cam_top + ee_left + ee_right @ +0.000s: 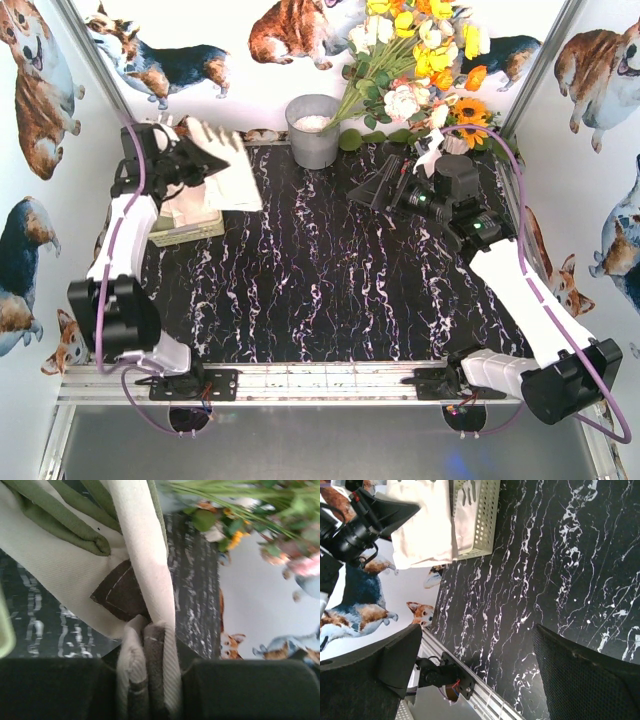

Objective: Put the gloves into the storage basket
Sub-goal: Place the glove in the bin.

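Left pincer (198, 158) grips a glove (232, 178) above the basket (196, 232) at the counter's (330, 290) far-left corner.

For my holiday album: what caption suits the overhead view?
Left gripper holds a glove by the storage basket; right gripper open and empty near the flowers.

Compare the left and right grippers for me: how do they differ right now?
The left gripper is shut on a glove; the right gripper is open, nothing between its fingers. The left hangs by the storage basket at the left rear; the right sits at the right rear by the flowers. Both have black fingers.
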You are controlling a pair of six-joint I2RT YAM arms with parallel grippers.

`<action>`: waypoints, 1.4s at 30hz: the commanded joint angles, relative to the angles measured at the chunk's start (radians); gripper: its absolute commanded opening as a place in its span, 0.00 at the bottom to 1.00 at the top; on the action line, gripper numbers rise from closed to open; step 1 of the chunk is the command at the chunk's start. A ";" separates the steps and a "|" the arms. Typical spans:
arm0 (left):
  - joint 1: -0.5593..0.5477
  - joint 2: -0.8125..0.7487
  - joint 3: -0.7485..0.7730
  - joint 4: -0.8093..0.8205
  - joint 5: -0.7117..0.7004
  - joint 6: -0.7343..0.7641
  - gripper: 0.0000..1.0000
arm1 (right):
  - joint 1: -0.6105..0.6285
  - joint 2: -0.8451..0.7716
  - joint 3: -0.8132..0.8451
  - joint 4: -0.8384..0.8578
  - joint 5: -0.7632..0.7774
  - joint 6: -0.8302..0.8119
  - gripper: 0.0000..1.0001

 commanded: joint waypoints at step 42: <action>0.251 0.520 0.221 -0.032 -0.211 0.430 0.00 | -0.006 0.022 0.067 -0.020 -0.016 0.033 0.91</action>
